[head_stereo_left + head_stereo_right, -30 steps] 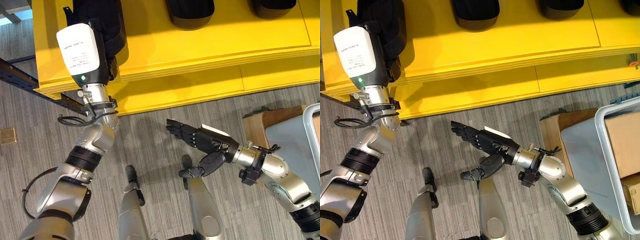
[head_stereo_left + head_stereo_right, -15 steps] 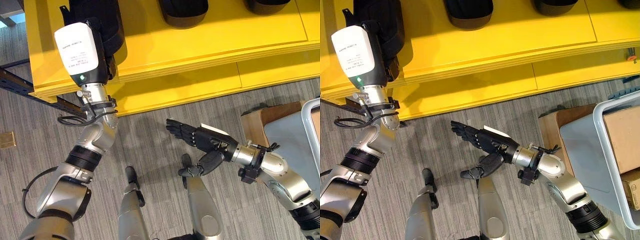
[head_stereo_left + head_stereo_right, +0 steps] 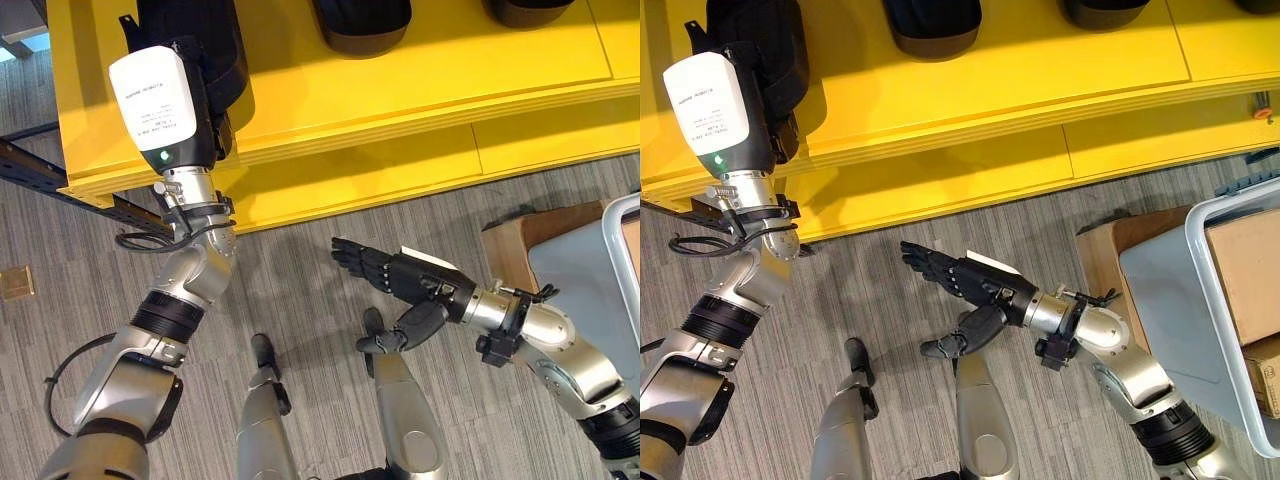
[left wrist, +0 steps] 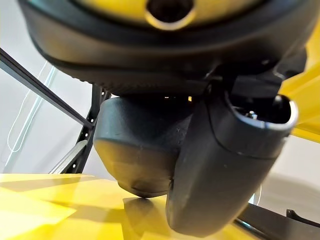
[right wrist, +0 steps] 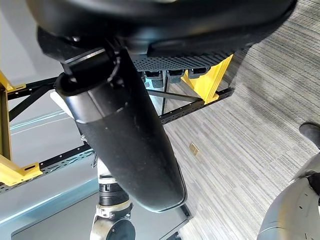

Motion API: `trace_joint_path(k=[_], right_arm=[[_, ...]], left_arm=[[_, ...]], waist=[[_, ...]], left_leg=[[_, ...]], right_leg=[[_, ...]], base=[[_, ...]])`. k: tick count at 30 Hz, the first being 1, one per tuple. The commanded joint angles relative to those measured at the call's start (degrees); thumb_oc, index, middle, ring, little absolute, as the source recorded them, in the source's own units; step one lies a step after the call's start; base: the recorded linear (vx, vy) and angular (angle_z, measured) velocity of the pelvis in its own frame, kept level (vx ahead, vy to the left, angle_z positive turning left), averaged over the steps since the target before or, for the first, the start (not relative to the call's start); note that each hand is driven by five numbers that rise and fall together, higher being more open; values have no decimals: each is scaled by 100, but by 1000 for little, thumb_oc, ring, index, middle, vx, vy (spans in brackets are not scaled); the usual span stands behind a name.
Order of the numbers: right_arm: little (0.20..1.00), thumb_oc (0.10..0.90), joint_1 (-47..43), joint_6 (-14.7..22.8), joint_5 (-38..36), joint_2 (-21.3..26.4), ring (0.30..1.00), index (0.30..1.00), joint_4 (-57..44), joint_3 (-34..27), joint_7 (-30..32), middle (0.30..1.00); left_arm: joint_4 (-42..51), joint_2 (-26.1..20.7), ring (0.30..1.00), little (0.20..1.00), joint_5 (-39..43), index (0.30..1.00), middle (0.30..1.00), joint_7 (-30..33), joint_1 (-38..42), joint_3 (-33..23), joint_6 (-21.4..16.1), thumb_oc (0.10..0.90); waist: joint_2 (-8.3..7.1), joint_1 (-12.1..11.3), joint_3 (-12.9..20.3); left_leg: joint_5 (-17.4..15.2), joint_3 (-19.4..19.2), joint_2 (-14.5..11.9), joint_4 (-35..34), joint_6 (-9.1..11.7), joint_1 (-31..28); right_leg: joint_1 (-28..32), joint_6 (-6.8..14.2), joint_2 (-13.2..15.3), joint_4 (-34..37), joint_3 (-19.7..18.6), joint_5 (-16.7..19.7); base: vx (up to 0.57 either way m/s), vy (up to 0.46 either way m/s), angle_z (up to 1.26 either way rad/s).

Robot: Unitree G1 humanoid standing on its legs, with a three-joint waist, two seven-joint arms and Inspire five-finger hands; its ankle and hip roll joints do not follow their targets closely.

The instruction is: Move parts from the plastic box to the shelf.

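Nothing has moved: left hand (image 3: 190,60) grips a black part (image 3: 205,35) on the yellow shelf (image 3: 420,70); right hand (image 3: 400,285) waits open.

The yellow shelf (image 3: 420,90) is smooth and painted with a soft sheen, the floor (image 3: 300,270) matt ribbed grey carpet, the box (image 3: 1160,290) pale smooth plastic beside brown cardboard (image 3: 1250,270).
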State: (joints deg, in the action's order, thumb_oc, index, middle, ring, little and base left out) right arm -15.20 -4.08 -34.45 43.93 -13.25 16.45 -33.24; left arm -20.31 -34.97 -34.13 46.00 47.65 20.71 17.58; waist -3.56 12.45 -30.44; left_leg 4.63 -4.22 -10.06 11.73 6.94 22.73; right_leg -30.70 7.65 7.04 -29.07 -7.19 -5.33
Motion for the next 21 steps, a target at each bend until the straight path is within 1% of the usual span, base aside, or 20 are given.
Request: trace_joint_path(k=[1,16,21], right_arm=[[1000,900,-508,490,-380,-247,1000,1000,-571,-127,-193,1000],[1000,900,-633,532,-347,-239,1000,1000,-557,-29,-218,1000],[1000,900,-613,524,-341,-243,1000,1000,-561,-25,-167,1000]], left_arm=[[131,-382,300,300,-263,300,300,500,641,-106,-105,400],[136,-400,300,300,-168,300,300,546,693,-133,-52,400],[159,-409,300,300,-191,300,300,562,629,-150,-89,400]], waist=[[-109,78,116],[-89,86,146],[-81,74,157]], left_leg=[[-818,40,-105,450,-247,-266],[-791,-14,-118,342,-227,-331],[-786,-9,-107,316,-228,-353]], right_leg=[[314,-494,-198,383,140,-129],[318,-496,-182,425,162,-127],[319,-500,-180,411,174,-138]], base=[[0,0,0],[0,0,0],[0,0,0]])
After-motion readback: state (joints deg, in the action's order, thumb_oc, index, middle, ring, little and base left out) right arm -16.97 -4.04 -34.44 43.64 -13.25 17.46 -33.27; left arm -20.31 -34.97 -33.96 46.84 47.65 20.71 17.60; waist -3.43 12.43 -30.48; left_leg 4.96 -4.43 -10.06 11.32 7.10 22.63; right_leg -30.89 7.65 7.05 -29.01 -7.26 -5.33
